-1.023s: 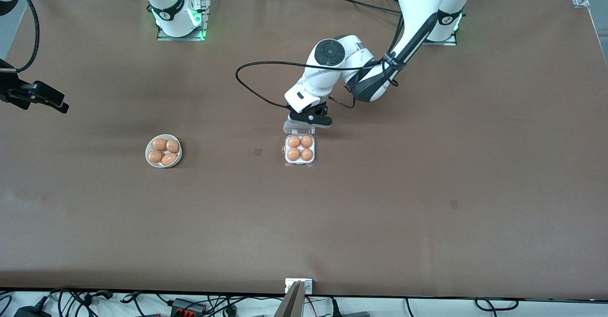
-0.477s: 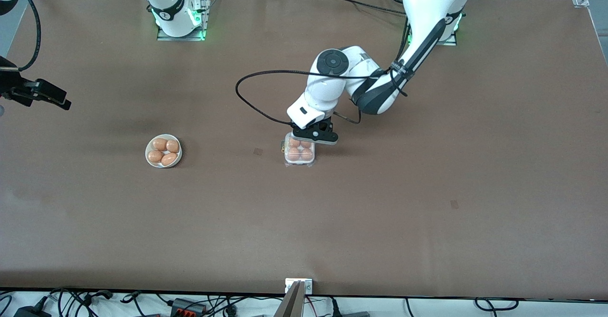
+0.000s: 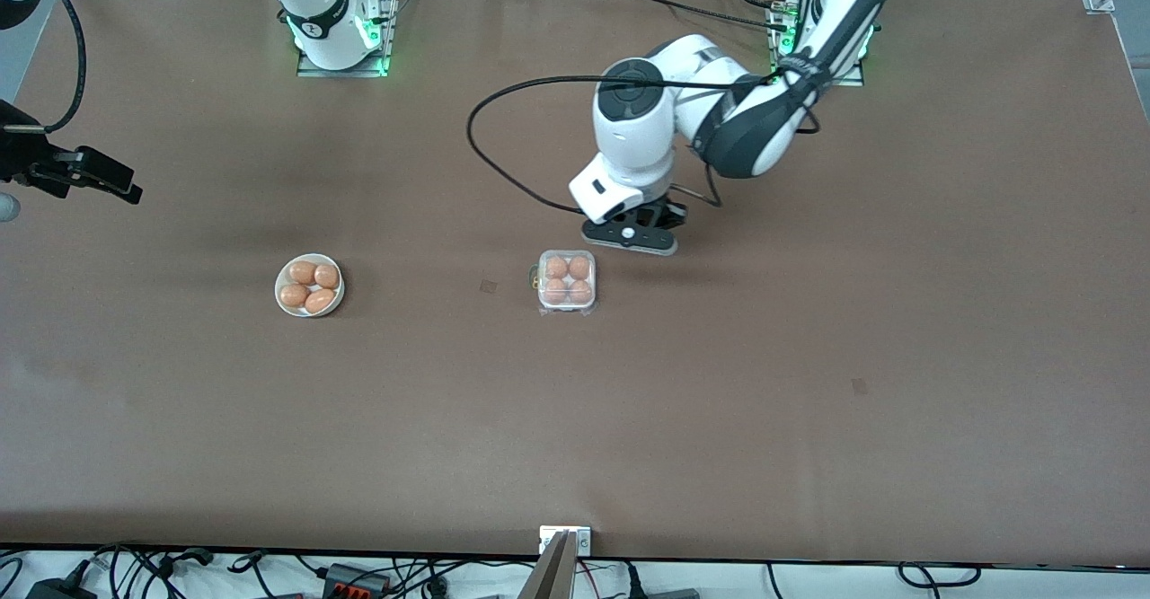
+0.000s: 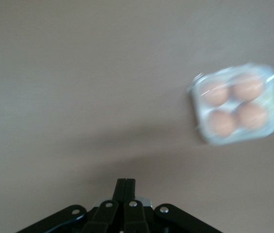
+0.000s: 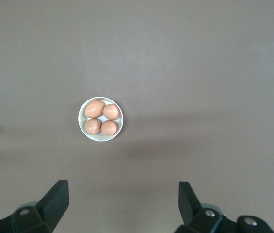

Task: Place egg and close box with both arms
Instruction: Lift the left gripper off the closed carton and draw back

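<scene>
White jointed arms (image 3: pixel 633 132), black joint sections, looping black cable (image 3: pixel 503 123), black grippers (green base lights).

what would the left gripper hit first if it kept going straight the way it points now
Most likely bare table. The left gripper, jaws shut, points down at brown tabletop, with the closed box off to one side of its line. Depth is unclear.

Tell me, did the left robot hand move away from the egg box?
Yes. The left gripper, fingers shut, was over the egg box half a second ago; now it is over bare table beside it, toward the left arm's base.
</scene>
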Controlling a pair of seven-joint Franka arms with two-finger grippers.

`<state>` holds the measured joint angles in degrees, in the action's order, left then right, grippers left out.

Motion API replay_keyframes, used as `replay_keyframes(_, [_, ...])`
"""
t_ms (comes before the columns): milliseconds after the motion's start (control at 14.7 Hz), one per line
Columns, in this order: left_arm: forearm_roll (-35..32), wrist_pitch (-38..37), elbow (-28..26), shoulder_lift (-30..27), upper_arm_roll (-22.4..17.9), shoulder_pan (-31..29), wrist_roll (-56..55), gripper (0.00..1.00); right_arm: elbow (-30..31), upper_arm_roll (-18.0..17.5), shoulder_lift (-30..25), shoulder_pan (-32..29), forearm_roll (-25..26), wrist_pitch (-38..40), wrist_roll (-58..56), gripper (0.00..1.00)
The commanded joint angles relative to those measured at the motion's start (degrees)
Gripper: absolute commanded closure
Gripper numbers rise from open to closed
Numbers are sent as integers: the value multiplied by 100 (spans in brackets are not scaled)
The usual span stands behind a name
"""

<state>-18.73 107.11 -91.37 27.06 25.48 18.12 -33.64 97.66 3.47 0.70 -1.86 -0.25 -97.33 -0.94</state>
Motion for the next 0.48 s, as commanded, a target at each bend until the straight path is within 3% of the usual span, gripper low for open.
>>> replay_keyframes(0, [-131, -1101, 347, -25, -25, -124, 1487, 99, -81, -83, -26, -60, 7, 126, -82, 0])
replay_keyframes(205, [-175, -1902, 672, -121, 10, -440, 2483, 97, -89, -83, -34, -43, 16, 100, -82, 0])
replay_keyframes(273, [-166, -2174, 777, -156, 19, -554, 2825, 87, -89, -83, -34, -43, 25, 109, -82, 0])
replay_keyframes(341, [-105, -2420, 900, -174, 10, -651, 3011, 62, -89, -83, -43, -43, 25, 109, -82, 0])
replay_keyframes(409, [-17, -2588, 1049, -174, 19, -791, 3039, 15, -89, -83, -43, -43, 25, 117, -82, 0])
